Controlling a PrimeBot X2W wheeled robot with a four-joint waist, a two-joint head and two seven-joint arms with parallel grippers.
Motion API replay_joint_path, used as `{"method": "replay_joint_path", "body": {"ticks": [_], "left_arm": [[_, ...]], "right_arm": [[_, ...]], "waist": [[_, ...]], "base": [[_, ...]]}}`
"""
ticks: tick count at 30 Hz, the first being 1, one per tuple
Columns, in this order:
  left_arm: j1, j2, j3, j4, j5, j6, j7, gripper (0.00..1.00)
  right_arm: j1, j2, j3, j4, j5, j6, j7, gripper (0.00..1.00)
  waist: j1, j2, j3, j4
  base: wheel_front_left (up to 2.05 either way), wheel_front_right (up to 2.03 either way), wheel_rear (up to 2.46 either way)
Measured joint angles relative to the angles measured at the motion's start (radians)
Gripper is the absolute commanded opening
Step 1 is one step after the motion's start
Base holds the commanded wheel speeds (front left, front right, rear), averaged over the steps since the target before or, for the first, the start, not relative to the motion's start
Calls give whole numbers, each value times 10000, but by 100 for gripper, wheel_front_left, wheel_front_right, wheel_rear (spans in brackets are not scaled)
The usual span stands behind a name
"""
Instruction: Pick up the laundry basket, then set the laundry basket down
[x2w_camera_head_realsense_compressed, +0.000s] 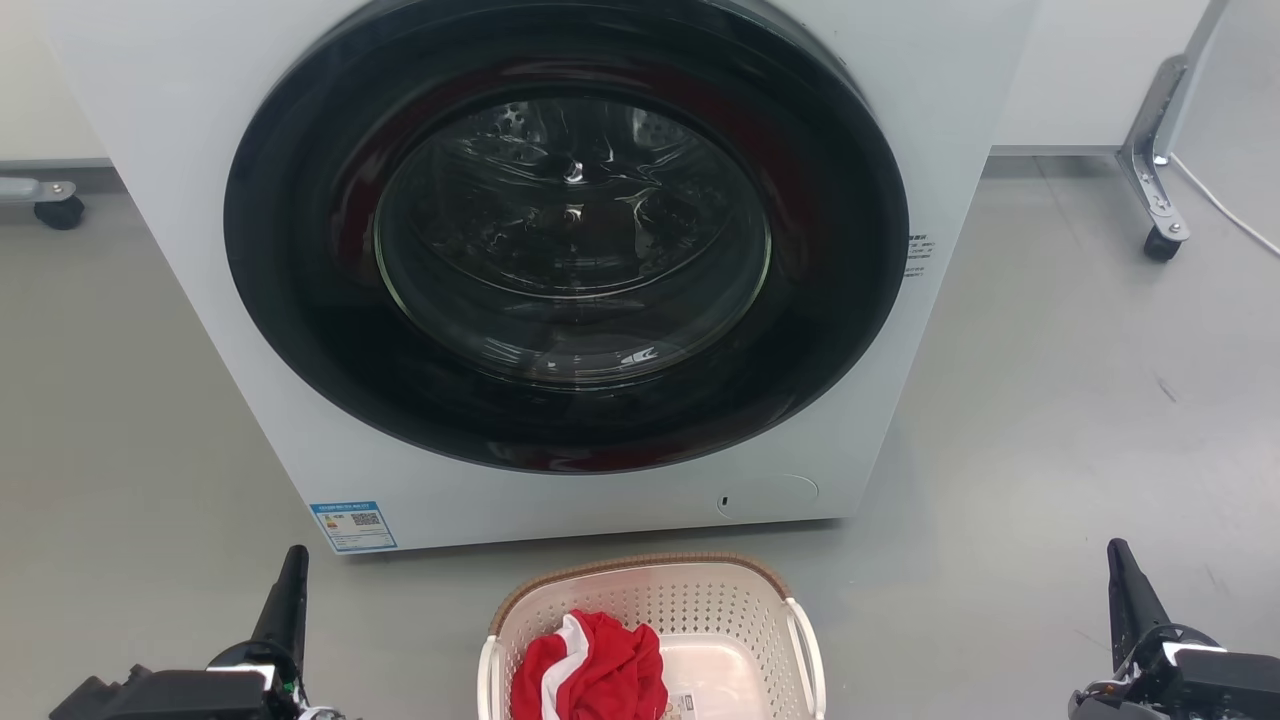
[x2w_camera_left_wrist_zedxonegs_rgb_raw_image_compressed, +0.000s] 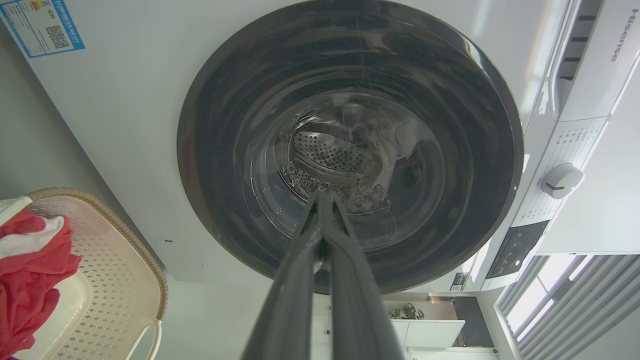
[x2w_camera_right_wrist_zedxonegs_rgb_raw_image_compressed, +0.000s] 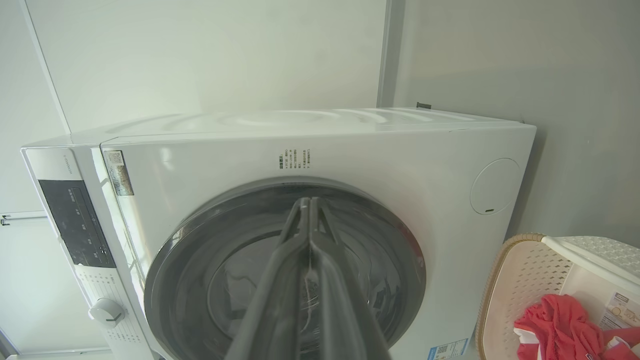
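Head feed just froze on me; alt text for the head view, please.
A cream-white perforated plastic laundry basket with a brown woven-look rim sits on the grey floor before a white front-loading washing machine, holding a red-and-white garment. The left gripper and right gripper, both shut, flank it without touching.

A white front-loading washing machine (x2w_camera_head_realsense_compressed: 180, 250) stands on the smooth grey floor (x2w_camera_head_realsense_compressed: 1050, 430), its round dark glass door (x2w_camera_head_realsense_compressed: 570, 230) closed. A blue rectangular sticker (x2w_camera_head_realsense_compressed: 353, 526) sits at its lower left corner. A crumpled red-and-white cloth (x2w_camera_head_realsense_compressed: 590, 670) lies just before it. A metal caster leg (x2w_camera_head_realsense_compressed: 1155, 190) stands to its right.
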Motion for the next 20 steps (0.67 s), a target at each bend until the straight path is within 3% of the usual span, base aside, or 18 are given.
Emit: {"method": "replay_joint_path", "body": {"ticks": [20], "left_arm": [[0, 0, 0, 0, -2, 0, 0, 0]], "right_arm": [[0, 0, 0, 0, 0, 0, 0, 0]], "waist": [[0, 0, 1, 0]], "base": [[0, 0, 0]]}}
